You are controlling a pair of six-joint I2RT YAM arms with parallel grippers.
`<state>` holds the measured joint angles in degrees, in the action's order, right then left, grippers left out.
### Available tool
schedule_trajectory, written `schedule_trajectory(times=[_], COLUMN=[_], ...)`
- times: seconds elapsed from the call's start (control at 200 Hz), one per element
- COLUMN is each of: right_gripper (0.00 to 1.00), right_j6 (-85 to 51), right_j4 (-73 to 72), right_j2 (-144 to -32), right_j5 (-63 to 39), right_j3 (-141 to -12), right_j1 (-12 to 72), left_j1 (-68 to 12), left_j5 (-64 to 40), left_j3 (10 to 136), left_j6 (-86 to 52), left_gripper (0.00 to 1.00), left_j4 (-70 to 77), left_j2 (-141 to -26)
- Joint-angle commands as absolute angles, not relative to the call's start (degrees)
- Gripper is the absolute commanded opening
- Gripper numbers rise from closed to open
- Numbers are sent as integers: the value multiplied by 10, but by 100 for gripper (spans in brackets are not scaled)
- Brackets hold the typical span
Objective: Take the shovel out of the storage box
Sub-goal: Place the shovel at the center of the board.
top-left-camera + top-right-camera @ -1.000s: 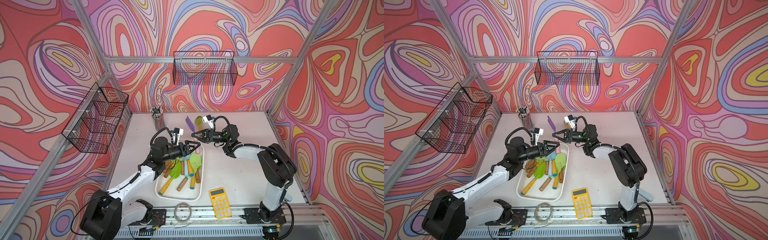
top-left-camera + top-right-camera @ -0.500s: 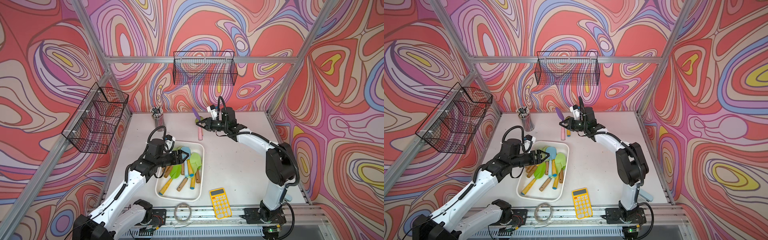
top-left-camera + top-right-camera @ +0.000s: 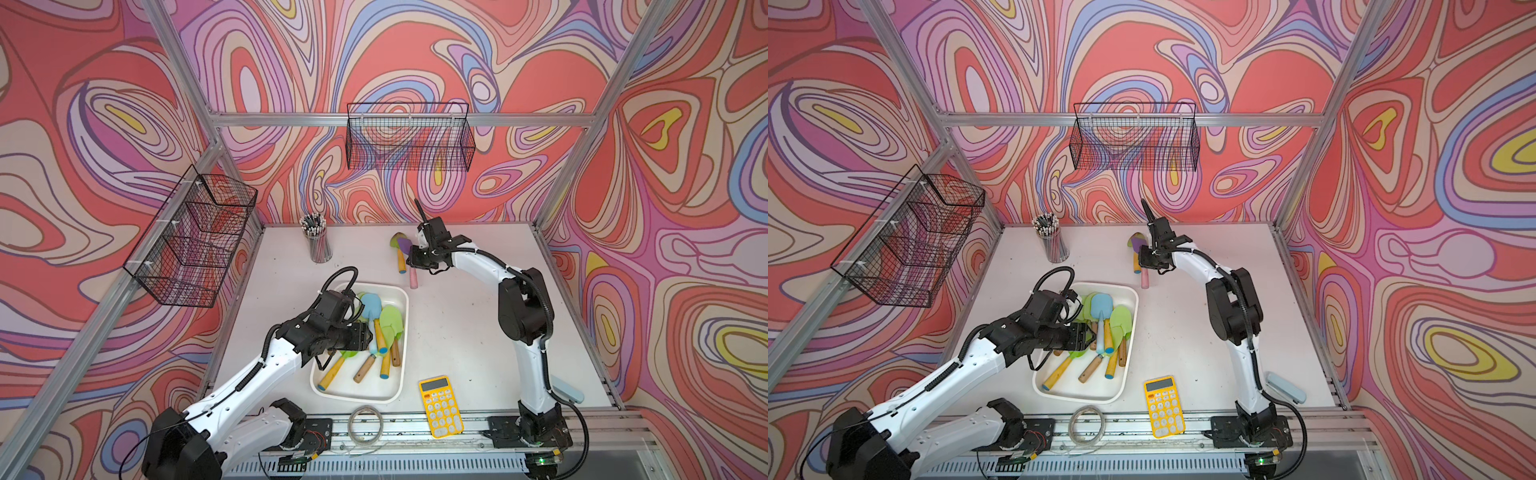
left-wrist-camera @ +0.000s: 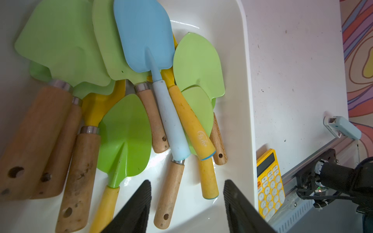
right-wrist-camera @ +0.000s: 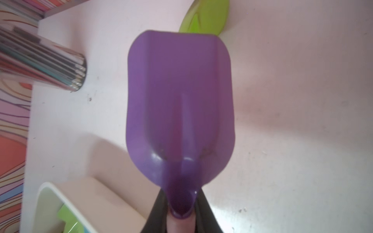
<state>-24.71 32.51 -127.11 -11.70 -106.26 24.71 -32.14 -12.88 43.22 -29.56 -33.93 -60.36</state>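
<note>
My right jaws clamped the purple shovel (image 5: 179, 100), centre frame, clear of the storage box (image 4: 240, 100). My left jaws, half-open, next needed the wooden handle (image 4: 169, 191) squarely between them.

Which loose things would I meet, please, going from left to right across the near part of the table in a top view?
white storage box → yellow calculator → pale blue stapler

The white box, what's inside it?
The storage box holds a pile of shovels: several green shovels, one blue shovel on top. A yellow shovel is mostly buried under them; its blade's shape is hidden.
</note>
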Motion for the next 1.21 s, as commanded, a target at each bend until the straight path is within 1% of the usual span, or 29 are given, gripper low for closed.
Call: schedule_trajectory(times=[0.0,0.21,0.411,0.676,1.052,1.107,1.202], right_gripper=[15,15,15,15,21,23,31], right_j6=[-217,-211,-212,-208,-212,-212,-213], right_j4=[385,422,437,447,467,473,479], right_j2=[-1312,-1391,-1436,-1473,-1528,-1535,-1539], right_j5=[-43,18,24,31,17,18,20], right_j3=[-1121,-1217,-1266,-1294,-1358,-1368,-1375], right_j1=[244,238,219,212,212,212,212], left_j1=[-325,-326,-326,-326,-326,-326,-327], left_j5=[-106,-109,-109,-114,-119,-119,-117], left_j3=[444,446,442,439,446,447,452], left_j6=[-289,-293,-291,-292,-292,-293,-291], left_gripper=[60,59,59,60,61,61,62], left_j4=[-342,-326,-323,-310,-296,-295,-297], left_j2=[-617,-628,-632,-644,-664,-668,-674])
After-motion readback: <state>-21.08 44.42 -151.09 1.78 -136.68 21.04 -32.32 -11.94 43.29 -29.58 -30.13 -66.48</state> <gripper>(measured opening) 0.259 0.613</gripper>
